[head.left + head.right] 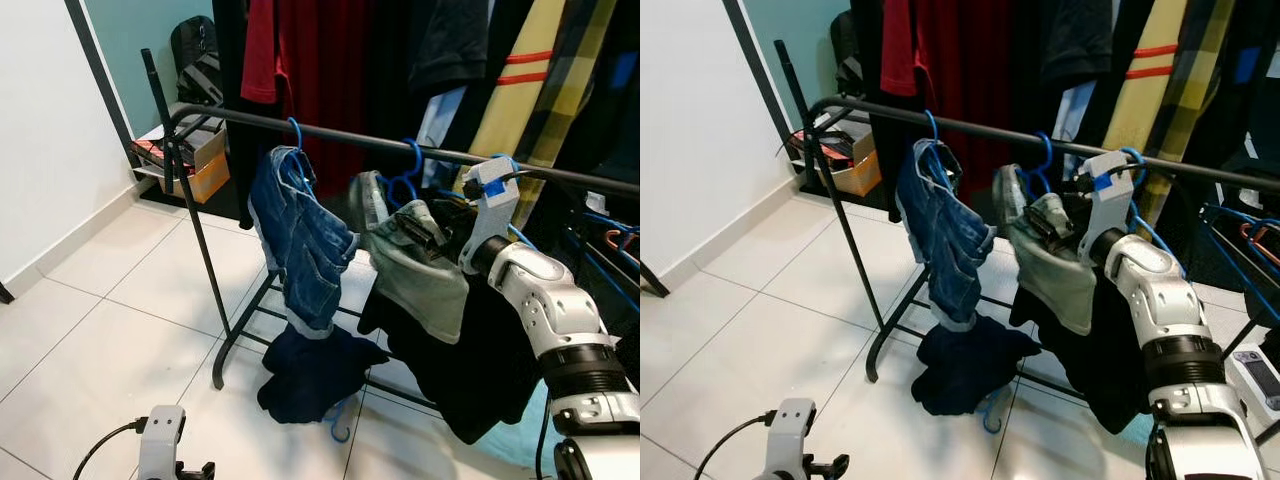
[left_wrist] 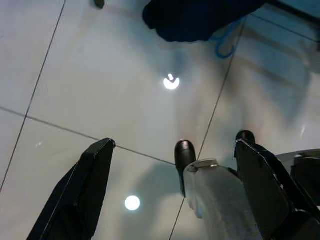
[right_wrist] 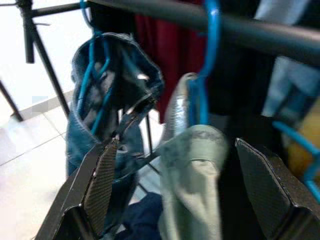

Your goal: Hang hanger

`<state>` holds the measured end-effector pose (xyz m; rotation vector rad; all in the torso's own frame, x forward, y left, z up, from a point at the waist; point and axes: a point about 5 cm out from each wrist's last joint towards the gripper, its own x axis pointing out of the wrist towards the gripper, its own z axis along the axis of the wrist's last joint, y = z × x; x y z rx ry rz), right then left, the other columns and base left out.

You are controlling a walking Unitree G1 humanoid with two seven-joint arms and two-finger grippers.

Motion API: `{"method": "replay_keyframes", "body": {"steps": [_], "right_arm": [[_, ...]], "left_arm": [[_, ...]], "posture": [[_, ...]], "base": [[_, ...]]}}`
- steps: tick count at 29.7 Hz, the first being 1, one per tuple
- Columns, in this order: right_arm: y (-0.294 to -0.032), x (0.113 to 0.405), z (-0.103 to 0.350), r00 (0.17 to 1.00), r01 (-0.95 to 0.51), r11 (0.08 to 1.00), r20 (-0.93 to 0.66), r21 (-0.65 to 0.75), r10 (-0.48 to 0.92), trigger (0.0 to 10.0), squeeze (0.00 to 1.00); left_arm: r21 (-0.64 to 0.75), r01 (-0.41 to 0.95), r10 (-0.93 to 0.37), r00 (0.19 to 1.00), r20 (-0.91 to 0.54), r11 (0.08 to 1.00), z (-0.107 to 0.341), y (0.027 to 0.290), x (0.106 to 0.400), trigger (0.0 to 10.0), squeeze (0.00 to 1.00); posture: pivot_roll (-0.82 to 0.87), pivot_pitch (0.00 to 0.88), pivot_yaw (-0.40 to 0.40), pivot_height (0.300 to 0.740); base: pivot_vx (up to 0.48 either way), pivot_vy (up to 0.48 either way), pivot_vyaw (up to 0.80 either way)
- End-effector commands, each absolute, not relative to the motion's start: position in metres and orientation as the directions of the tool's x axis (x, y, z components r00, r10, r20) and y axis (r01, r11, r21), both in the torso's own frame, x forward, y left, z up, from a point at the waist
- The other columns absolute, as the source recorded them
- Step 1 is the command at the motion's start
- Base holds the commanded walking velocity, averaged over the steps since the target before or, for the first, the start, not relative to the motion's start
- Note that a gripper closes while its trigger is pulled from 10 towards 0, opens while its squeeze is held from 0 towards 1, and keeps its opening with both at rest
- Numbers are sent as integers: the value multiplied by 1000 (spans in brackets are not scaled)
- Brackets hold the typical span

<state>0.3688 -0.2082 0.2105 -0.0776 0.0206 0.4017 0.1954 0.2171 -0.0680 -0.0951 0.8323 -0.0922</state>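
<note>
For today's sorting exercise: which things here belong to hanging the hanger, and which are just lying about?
Belonging to the job:
right pincer, open
blue hanger carrying grey-green garment
black rail

Lying about:
dark garment on floor
hung denim shorts
cardboard box
idle left pincer

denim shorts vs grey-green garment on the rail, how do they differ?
The denim shorts are blue; the grey-green garment is pale. The shorts hang apart from the right gripper, whose open fingers straddle the grey-green garment. The shorts hang nearer the rail's end post. Both hang from blue hangers.
</note>
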Motion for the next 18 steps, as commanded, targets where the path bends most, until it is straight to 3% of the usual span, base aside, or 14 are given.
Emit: {"method": "replay_keyframes", "body": {"steps": [1,3,4,5,18], "right_arm": [[-206,374,213,933,-361,929,-17,-80,360,10000,1000],[-208,378,216,945,-326,941,-8,-94,327,10000,1000],[-210,381,214,953,-304,948,-14,-92,304,10000,224],[-211,383,208,953,-302,949,-44,-89,299,10000,0],[-212,386,182,928,-344,938,-170,-48,332,10000,0]], "left_arm": [[-115,48,-118,660,-742,992,-70,218,191,10000,0],[-116,48,-119,660,-742,992,-70,218,191,10000,0],[-116,49,-120,660,-742,992,-70,219,190,10000,0],[-115,51,-120,659,-742,992,-70,219,190,10000,0],[-103,61,-118,657,-745,993,-70,222,189,10000,0]], "posture": [[-118,0,35,740],[-118,0,37,740],[-120,0,40,740],[-119,0,41,740],[-101,0,39,740]], "base": [[0,0,0],[0,0,0],[0,0,0],[0,0,0],[0,0,0]]}}
